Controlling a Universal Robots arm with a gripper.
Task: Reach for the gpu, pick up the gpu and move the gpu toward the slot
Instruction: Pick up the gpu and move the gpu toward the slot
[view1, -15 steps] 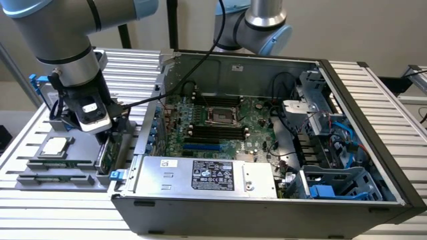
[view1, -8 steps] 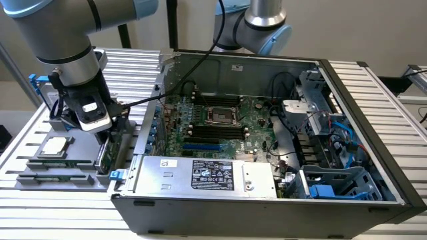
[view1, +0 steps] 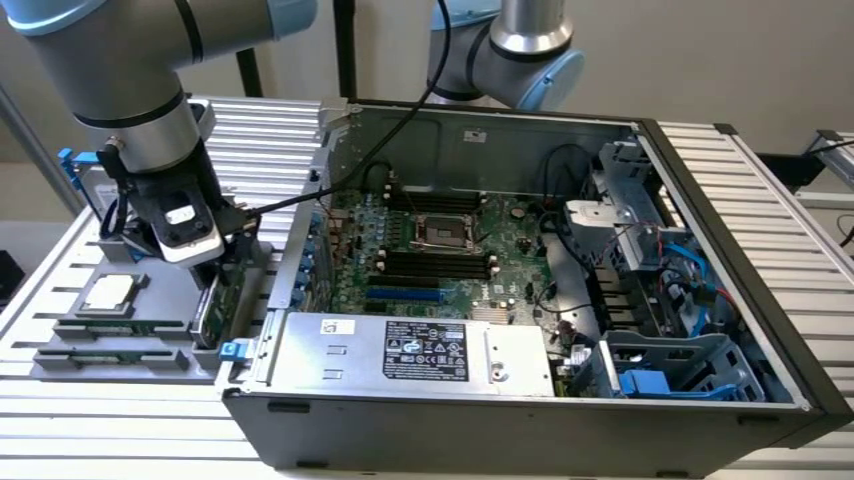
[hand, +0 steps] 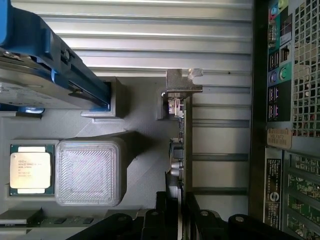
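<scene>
Pinching the gpu (hand: 183, 150) (a thin green card, seen edge-on), the gripper (hand: 177, 201) hangs over the grey tray (hand: 142, 120) at the exterior view's left, beside the computer case (view1: 534, 440).

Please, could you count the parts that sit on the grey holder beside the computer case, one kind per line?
gpu: 1
processor chip: 1
memory sticks: 2
hard drive in blue frame: 1
Total: 5
</scene>
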